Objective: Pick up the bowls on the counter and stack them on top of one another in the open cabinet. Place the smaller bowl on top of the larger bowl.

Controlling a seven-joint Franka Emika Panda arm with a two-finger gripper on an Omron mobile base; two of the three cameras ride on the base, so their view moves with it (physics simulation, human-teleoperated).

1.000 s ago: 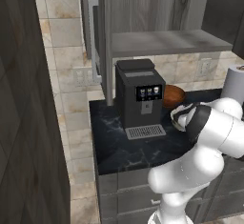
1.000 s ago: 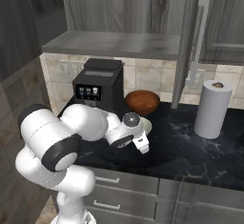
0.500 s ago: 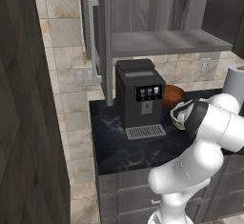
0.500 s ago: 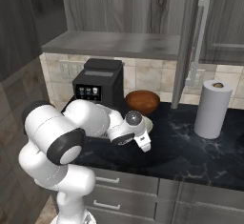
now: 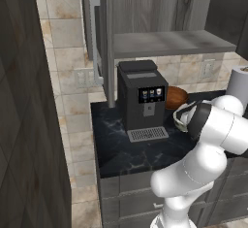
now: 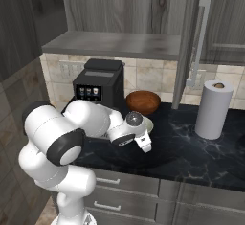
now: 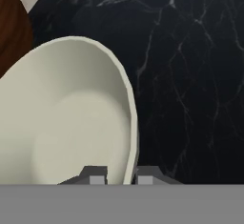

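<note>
The smaller bowl [image 7: 71,123], pale cream-green with a light inside, sits on the dark marbled counter [image 7: 190,75]. My gripper [image 7: 123,176] is shut on its rim, one fingertip inside the bowl and one outside. The larger bowl [image 7: 9,32], glossy reddish-brown, stands just behind it. From the right base view the larger bowl [image 6: 142,102] sits beside the coffee machine, with a sliver of the smaller bowl [image 6: 150,123] showing past my wrist. In the left base view the smaller bowl [image 5: 180,118] is partly hidden by my arm. The open cabinet's grey shelf [image 6: 115,44] hangs above.
A black coffee machine [image 6: 98,87] stands on the counter left of the bowls. A paper towel roll [image 6: 214,109] stands to the right. The open cabinet door with its long metal handle [image 6: 201,42] hangs between the bowls and the roll. Grey drawer fronts [image 6: 129,185] run below the counter.
The jaws have closed from wide open onto the smaller bowl's rim. The arm has shifted only slightly, and both bowls stay where they were.
</note>
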